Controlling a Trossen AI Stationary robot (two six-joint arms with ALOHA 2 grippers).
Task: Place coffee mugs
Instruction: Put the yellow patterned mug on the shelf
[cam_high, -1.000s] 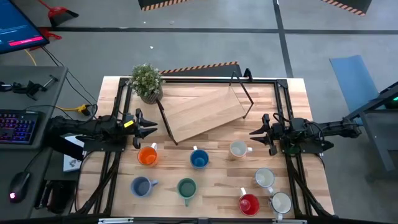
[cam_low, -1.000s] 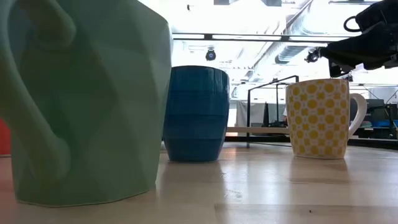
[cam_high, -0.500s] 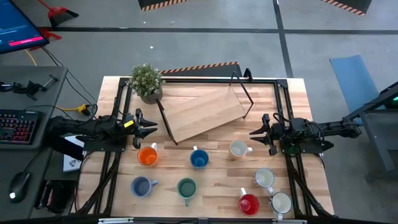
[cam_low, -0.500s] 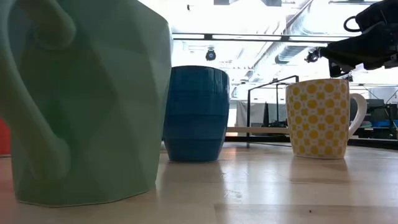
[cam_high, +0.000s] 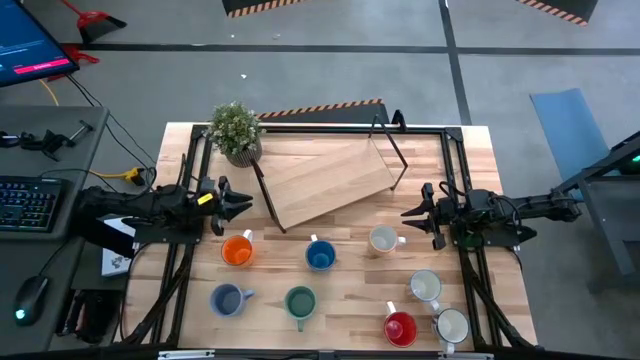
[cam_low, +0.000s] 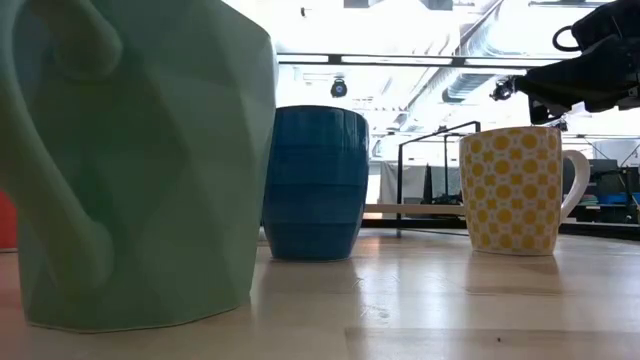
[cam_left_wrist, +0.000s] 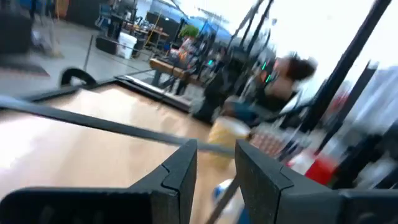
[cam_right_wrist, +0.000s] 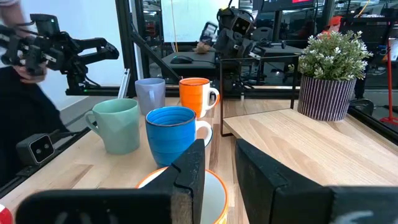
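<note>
Mugs (cam_high: 320, 256) sat upright and empty along the bench (cam_high: 350, 300) front of the wooden board (cam_high: 325, 180), bare wood between them. Left gripper (cam_high: 243, 205) and right gripper (cam_high: 408, 213) fingers released, holding nothing.

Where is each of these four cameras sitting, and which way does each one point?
High view: above the table, looking straight down; shows both dark arms, left gripper and right gripper empty, apart from every mug.
Low view: at tabletop height, looking level past the green faceted mug; the right arm shows at the upper right.
Left wrist view: looks across the wooden table past its own fingers.
Right wrist view: faces the bright blue ribbed mug, which the low view shares.
</note>
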